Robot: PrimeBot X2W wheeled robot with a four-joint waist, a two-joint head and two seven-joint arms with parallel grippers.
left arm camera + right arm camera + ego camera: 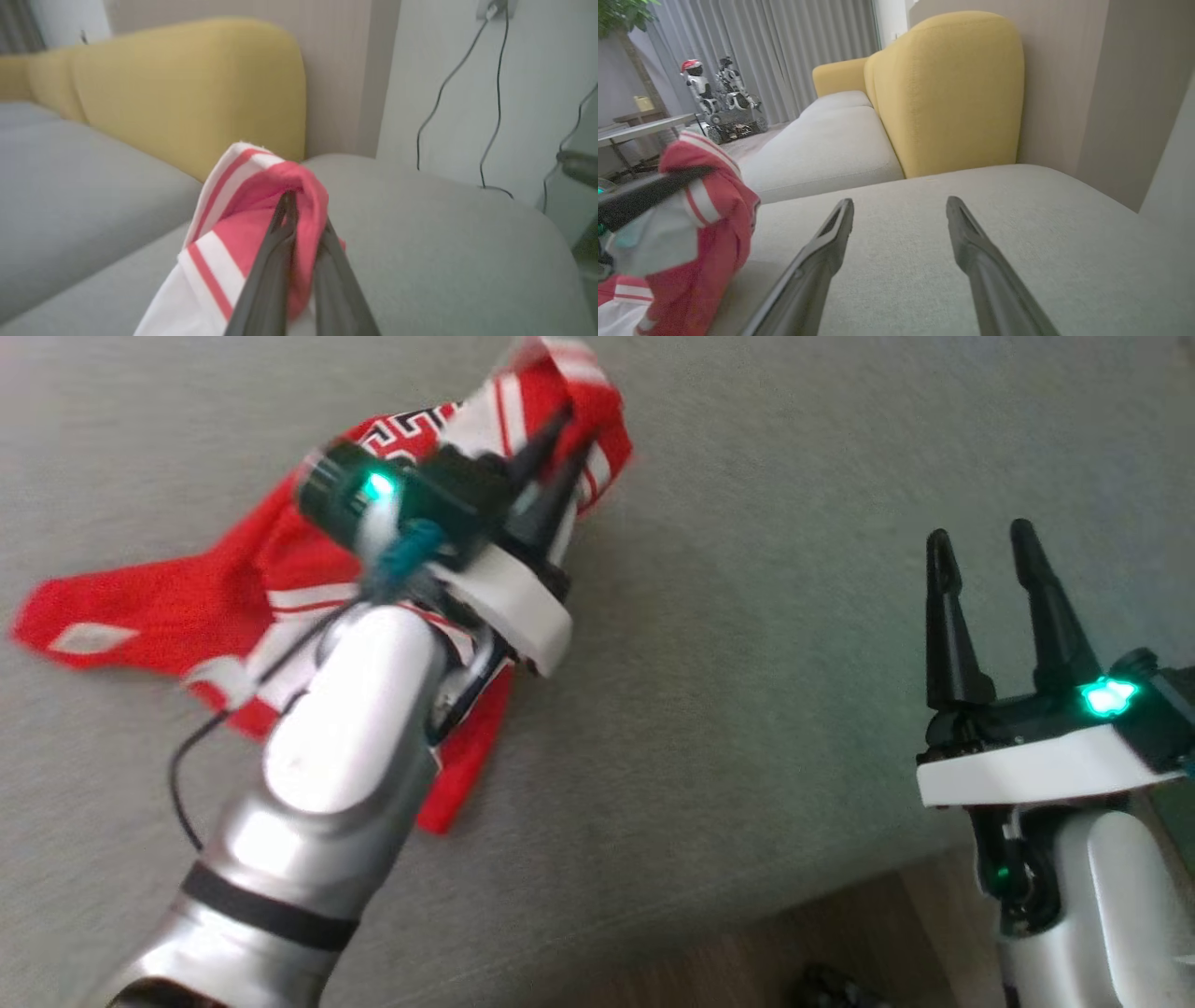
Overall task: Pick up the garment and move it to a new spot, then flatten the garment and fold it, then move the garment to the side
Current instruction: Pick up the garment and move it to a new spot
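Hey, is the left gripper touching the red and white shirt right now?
Touching. The left wrist view shows the left gripper shut on a raised fold of the shirt.

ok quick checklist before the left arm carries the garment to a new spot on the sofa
1. Left gripper shut on garment: ok.
2. Garment fully off the sofa seat: no, its lower part still lies on it.
3. Bare seat beside the garment for set-down: ok.
4. Right gripper open, holding nothing: ok.
5. Right gripper apart from garment: ok.
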